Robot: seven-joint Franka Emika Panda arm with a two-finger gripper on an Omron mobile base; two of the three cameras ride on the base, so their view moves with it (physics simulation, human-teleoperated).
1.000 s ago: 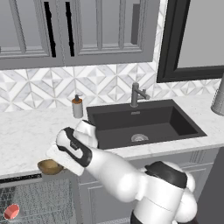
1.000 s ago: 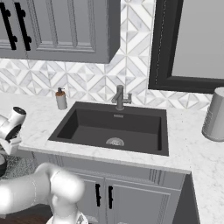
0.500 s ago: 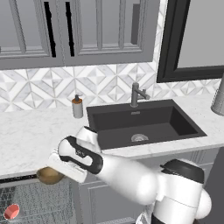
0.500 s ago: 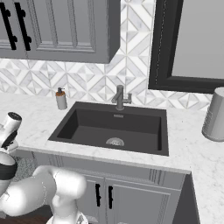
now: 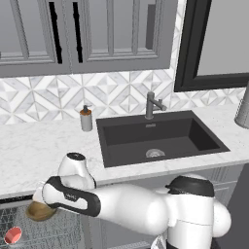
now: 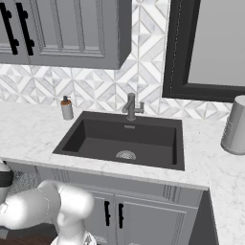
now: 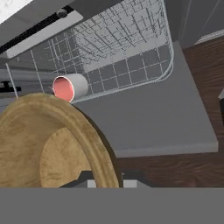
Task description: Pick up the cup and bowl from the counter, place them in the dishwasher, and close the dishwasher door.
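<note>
My gripper [image 7: 107, 182] is shut on the rim of the brown wooden bowl [image 7: 48, 148], which hangs tilted in front of the hand. From the left base the bowl [image 5: 38, 212] sits just below the counter [image 5: 34, 151] edge, over the dishwasher rack [image 5: 58, 233]. The cup [image 7: 70, 87] lies on its side in the wire rack [image 7: 118, 43], red inside facing the hand; it also shows as the cup [image 5: 13, 235] at the bottom left. The dishwasher door [image 7: 153, 118] lies open and flat below the rack.
A dark sink [image 5: 158, 138] with a faucet [image 5: 151, 104] is sunk in the counter, a soap bottle [image 5: 86, 118] to its left. A grey canister [image 6: 236, 125] stands at the right end. Grey cabinet doors [image 6: 110, 215] are under the sink. Dark wood floor [image 7: 199, 57] lies beyond the door.
The arm has swung left and down, carrying the bowl from counter-edge height to just over the dishwasher rack. The cup has stayed in the rack.
</note>
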